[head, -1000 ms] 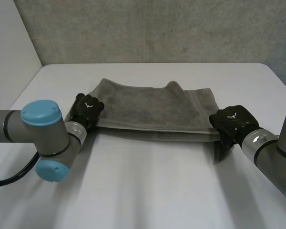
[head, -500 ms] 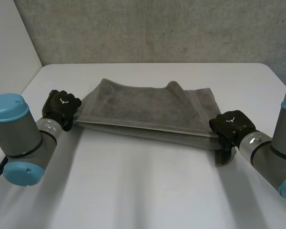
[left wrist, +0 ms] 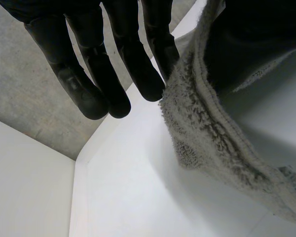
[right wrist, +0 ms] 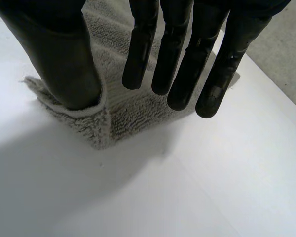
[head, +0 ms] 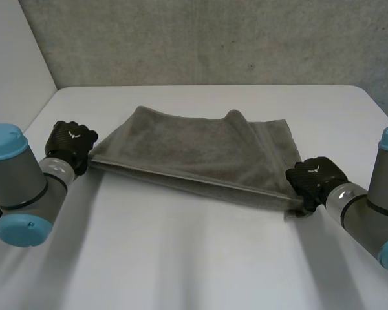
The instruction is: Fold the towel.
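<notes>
- Head view: we find the towel (head: pixel 200 152) stretched taut over the table (head: pixel 200 258). Its long axis runs from the left hand (head: pixel 71 145) to the right hand (head: pixel 315 181). Each hand is at one near corner, and the cloth's bulk lies beyond both sets of fingertips.
- Left wrist view: the fingers (left wrist: pixel 138 66) are straight and close together. The towel's thick edge touches the innermost fingertip. We judge it pinched against the thumb, which the cloth covers.
- Right wrist view: the fingers (right wrist: pixel 186 64) are straight and slightly spread over the corner. The thumb (right wrist: pixel 54 59) is tucked into the cloth, apart from them.
- Judgement: the right hand is nearer, so the coming fold depends on carrying both corners forward together, square to the long axis.
</notes>
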You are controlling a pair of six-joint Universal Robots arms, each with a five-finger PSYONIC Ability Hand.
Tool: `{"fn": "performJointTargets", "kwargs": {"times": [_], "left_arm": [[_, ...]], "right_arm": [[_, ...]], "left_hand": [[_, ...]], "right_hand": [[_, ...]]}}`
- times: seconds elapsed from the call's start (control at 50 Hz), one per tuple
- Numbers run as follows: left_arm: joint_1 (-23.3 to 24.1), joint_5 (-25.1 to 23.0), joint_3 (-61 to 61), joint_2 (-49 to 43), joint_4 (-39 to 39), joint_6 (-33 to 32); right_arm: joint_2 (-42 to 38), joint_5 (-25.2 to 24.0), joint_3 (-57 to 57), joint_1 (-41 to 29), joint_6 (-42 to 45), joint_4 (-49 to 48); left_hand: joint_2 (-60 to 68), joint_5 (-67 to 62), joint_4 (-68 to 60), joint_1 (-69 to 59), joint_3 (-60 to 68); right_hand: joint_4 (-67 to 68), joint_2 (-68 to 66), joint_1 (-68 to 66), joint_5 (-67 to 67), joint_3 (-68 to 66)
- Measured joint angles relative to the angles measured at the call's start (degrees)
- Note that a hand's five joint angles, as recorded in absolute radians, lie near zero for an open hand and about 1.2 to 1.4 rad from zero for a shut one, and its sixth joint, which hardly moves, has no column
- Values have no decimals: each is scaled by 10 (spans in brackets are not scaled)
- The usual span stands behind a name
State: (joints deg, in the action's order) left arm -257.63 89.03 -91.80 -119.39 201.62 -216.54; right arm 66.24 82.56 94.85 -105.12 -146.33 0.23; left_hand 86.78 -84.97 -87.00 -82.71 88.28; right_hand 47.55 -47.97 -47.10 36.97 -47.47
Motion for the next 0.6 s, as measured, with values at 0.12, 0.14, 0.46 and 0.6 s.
{"fn": "performJointTargets", "kwargs": {"times": [0.12,0.14,0.46,0.6], "left_arm": [[1,1,-1,1,0,5],[1,1,-1,1,0,5],[12,1,-2,90,-17,38],[9,0,5,194,-31,65]], "right_arm": [[0,1,-9,15,15,32],[0,0,-10,16,16,35],[75,-5,-67,26,12,49],[182,-7,-127,32,15,49]], "left_hand": [[0,0,0,0,0],[0,0,0,0,0],[0,0,0,0,1],[0,0,0,0,2]], "right_hand": [[268,-269,-280,277,-268],[278,-278,-288,291,-279],[292,-285,-290,302,-292],[292,-285,-290,302,-292]]}}
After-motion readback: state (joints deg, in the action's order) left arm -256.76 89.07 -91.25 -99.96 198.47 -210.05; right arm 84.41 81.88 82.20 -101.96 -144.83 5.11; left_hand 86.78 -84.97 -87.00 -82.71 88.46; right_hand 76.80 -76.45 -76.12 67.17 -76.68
